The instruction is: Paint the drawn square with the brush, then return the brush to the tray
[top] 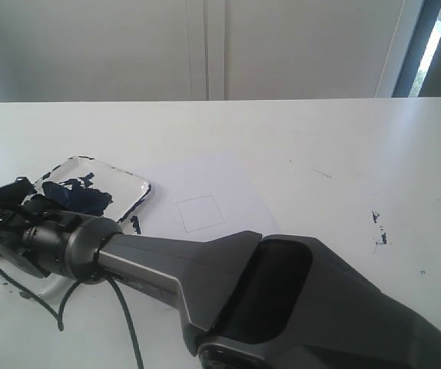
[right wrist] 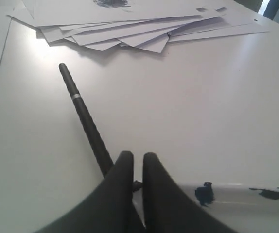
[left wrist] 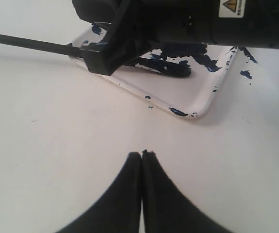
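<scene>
White table (top: 320,138) before pale wall panels (top: 90,46) is bearing the blue-smeared tray (top: 140,187), half hidden by the right arm (top: 297,284), where the brush (right wrist: 83,116) is reaching its black handle out over the rim toward fanned papers (right wrist: 130,24), the right gripper (right wrist: 134,156) barely parted about it, grip unclear, the left gripper (left wrist: 142,155) pressed together.

The right arm (top: 282,284) blocks the tray (top: 140,184) from the front — table (top: 343,154) beyond lies open.

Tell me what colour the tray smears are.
Dark blue, on a white tray; clearest in left wrist view.
</scene>
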